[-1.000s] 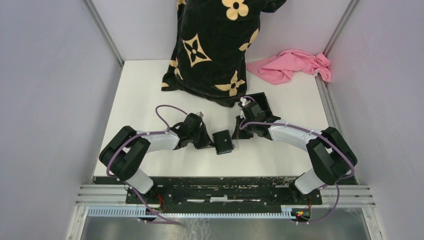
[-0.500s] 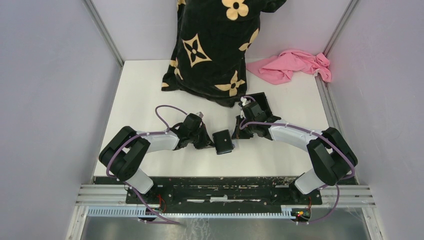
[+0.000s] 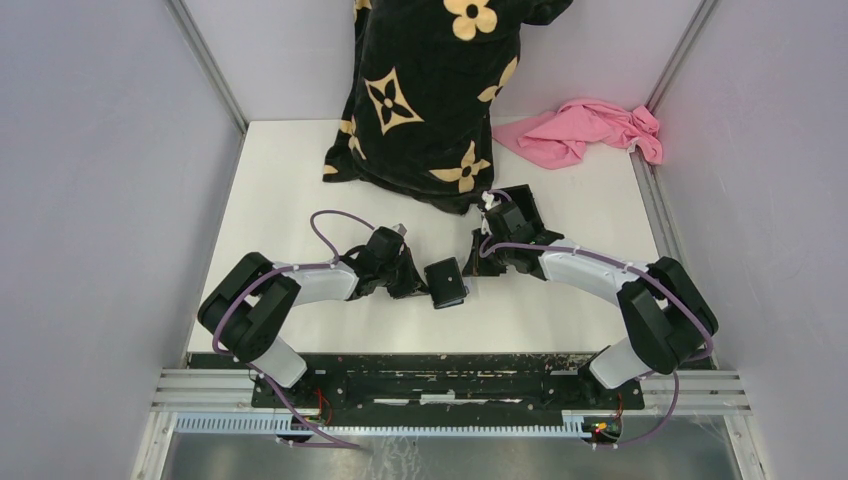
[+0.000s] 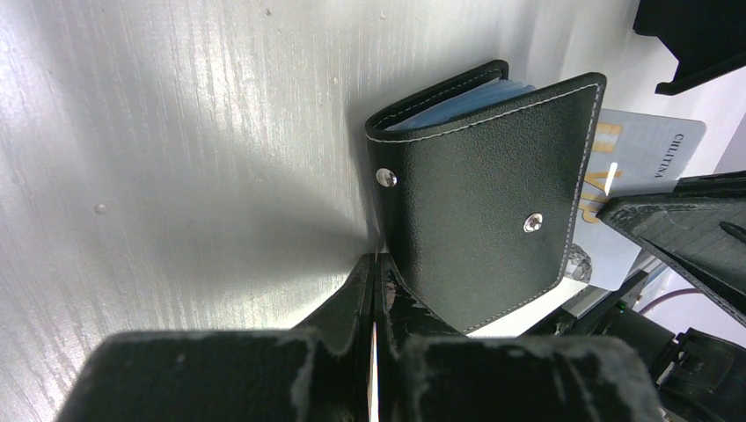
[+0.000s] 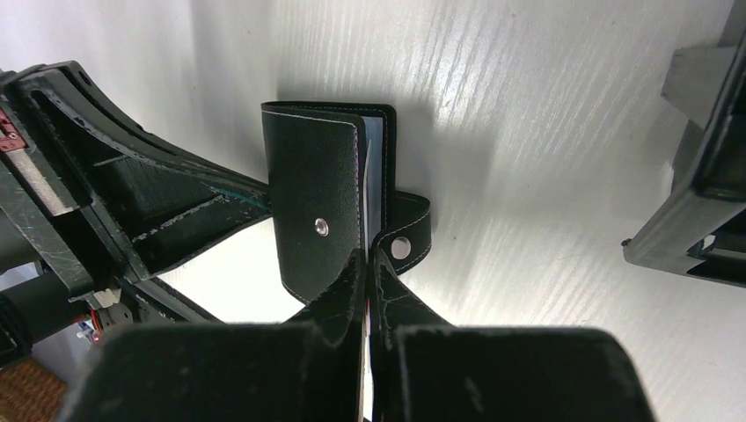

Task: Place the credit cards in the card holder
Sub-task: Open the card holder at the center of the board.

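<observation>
The black card holder (image 3: 446,283) stands partly open on the table between both grippers. In the left wrist view its stitched cover (image 4: 479,202) carries two snaps, and bluish edges show inside its top. My left gripper (image 4: 374,264) is shut at the holder's lower left corner, pinching its edge. My right gripper (image 5: 367,259) is shut on a whitish-grey credit card (image 4: 638,158), seen edge-on between the fingers and running into the holder (image 5: 312,185). From above, the left gripper (image 3: 418,283) and right gripper (image 3: 476,264) flank the holder. No separate blue card is in view.
A larger black tray (image 3: 520,205) lies just behind the right gripper and shows at the right edge of the right wrist view (image 5: 704,176). Black fabric with cream flowers (image 3: 430,90) hangs at the back. A pink cloth (image 3: 590,130) lies at the back right.
The right arm's elbow has shifted slightly right and the holder has barely moved. Both grippers stay shut.
</observation>
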You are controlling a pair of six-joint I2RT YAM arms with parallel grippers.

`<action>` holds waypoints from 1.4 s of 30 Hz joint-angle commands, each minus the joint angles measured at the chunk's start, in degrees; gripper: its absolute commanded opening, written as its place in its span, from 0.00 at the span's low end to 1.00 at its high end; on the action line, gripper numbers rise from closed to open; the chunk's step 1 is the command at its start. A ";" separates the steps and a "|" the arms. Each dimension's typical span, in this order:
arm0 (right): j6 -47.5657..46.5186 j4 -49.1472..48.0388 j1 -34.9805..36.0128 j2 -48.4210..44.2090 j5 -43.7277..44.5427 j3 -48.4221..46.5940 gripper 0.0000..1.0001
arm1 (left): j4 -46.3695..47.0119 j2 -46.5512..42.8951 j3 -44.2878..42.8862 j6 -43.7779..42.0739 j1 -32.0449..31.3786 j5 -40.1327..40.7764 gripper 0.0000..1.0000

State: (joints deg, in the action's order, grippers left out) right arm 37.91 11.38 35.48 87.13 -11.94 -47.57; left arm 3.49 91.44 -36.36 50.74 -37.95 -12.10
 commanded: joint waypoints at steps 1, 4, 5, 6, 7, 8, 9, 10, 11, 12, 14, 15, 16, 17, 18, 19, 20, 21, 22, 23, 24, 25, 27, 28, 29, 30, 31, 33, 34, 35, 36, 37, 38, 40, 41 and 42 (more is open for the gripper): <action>0.76 -1.62 -0.01 -2.45 -1.07 -3.13 0.01 | -12.97 4.17 4.31 -3.37 -0.19 6.30 0.03; 0.82 -1.71 -0.06 -2.40 -1.17 -3.38 0.01 | -13.13 4.25 4.13 -3.46 -0.19 6.21 0.03; 0.85 -1.65 0.01 -2.34 -1.35 -3.45 0.01 | -13.10 4.21 4.10 -3.46 -0.23 6.21 0.03; 0.85 -1.70 -0.02 -2.39 -1.36 -3.41 0.01 | -13.18 4.22 4.09 -3.46 -0.19 6.21 0.03; 0.85 -1.76 0.05 -2.35 -1.45 -3.56 0.01 | -13.21 4.26 4.06 -3.46 -0.18 6.25 0.03; 0.79 -1.76 -0.02 -2.32 -1.43 -3.63 0.01 | -13.30 4.24 3.99 -3.53 -0.19 6.23 0.03; 0.92 -1.76 0.04 -2.34 -1.49 -3.73 0.01 | -13.33 4.22 4.01 -3.54 -0.19 6.17 0.03; 0.86 -1.73 0.08 -2.28 -1.56 -3.83 0.01 | -13.37 4.21 3.94 -3.54 -0.19 6.20 0.03; 0.85 -1.60 0.09 -2.39 -1.65 -3.96 0.01 | -13.39 4.26 3.93 -3.54 -0.23 6.21 0.03; 0.83 -1.55 0.07 -2.38 -1.67 -4.08 0.01 | -13.48 4.26 3.85 -3.59 -0.20 6.21 0.03; 0.70 -1.22 0.09 -2.42 -1.68 -4.36 0.01 | -13.48 4.19 3.79 -3.59 -0.22 6.26 0.03; 0.53 -1.00 0.06 -2.57 -1.68 -4.54 0.01 | -13.51 4.31 3.76 -3.63 -0.19 6.19 0.03; 0.45 -0.82 0.08 -2.70 -1.66 -4.68 0.01 | -13.57 4.29 3.73 -3.64 -0.19 6.25 0.03; 0.37 -0.56 0.03 -2.83 -1.66 -4.88 0.01 | -13.54 4.30 3.75 -3.59 -0.19 6.21 0.03; 0.28 -0.36 0.06 -2.94 -1.60 -5.08 0.01 | -13.55 4.28 3.70 -3.63 -0.20 6.22 0.03; 0.20 -0.19 0.03 -3.02 -1.59 -5.28 0.01 | -13.52 4.36 3.70 -3.63 -0.19 6.28 0.03; 0.15 -0.02 0.02 -3.10 -1.61 -5.43 0.01 | -13.55 4.50 3.75 -3.59 -0.19 6.32 0.03; 0.10 0.15 0.03 -3.18 -1.59 -5.64 0.01 | -13.57 4.50 3.65 -3.54 -0.19 6.30 0.03; 0.06 0.36 0.04 -3.28 -1.65 -5.82 0.01 | -13.51 4.54 3.65 -3.54 -0.19 6.36 0.03; -0.08 0.56 0.08 -3.36 -1.62 -5.88 0.01 | -13.51 4.63 3.73 -3.54 -0.21 6.35 0.03; -0.04 0.62 0.06 -3.45 -1.63 -5.93 0.01 | -13.43 4.64 3.68 -3.54 -0.19 6.37 0.03; -0.03 0.66 0.05 -3.57 -1.67 -5.95 0.01 | -13.45 4.65 3.68 -3.50 -0.19 6.31 0.03; -0.03 0.75 0.08 -3.58 -1.80 -5.94 0.01 | -13.29 4.83 3.80 -3.39 -0.23 6.25 0.03; 0.00 0.80 0.05 -3.60 -1.86 -5.91 0.01 | -13.17 4.82 3.76 -3.37 -0.22 6.21 0.03; 0.09 0.79 0.11 -3.64 -1.92 -5.86 0.01 | -13.17 4.92 3.82 -3.37 -0.19 6.26 0.03; 0.11 0.76 0.16 -3.64 -1.95 -5.85 0.01 | -13.11 5.01 3.91 -3.37 -0.15 6.26 0.03; 0.18 0.75 0.17 -3.71 -2.07 -5.85 0.01 | -13.10 5.06 3.93 -3.37 -0.14 6.24 0.03; 0.30 0.89 0.14 -3.94 -2.18 -5.85 0.01 | -13.00 5.22 3.92 -3.30 -0.19 6.17 0.03; 0.36 0.96 0.20 -4.05 -2.28 -5.90 0.01 | -13.00 5.28 3.88 -3.28 -0.15 6.13 0.03; 0.40 1.01 0.20 -4.14 -2.29 -6.01 0.01 | -12.90 5.27 3.89 -3.28 -0.18 6.12 0.03; 0.41 1.12 0.32 -4.16 -2.40 -6.03 0.01 | -12.83 5.38 3.88 -3.28 -0.17 6.08 0.03; 0.41 1.18 0.36 -4.24 -2.50 -6.11 0.01 | -12.88 5.41 3.92 -3.21 -0.19 6.09 0.03; 0.48 1.27 0.52 -4.25 -2.48 -6.26 0.01 | -12.82 5.41 3.85 -3.19 -0.18 6.04 0.03; 0.53 1.37 0.72 -4.37 -2.40 -6.40 0.01 | -12.77 5.42 3.97 -3.19 -0.20 6.01 0.03; 0.62 1.39 0.88 -4.39 -2.41 -6.52 0.01 | -12.67 5.46 4.02 -3.19 -0.18 6.05 0.03; 0.62 1.44 1.04 -4.36 -2.38 -6.49 0.01 | -12.61 5.47 4.13 -3.15 -0.20 6.04 0.03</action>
State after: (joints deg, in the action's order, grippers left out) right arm 37.93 14.06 35.75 85.06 -13.50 -51.33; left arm 3.64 91.81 -36.42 50.76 -37.95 -12.27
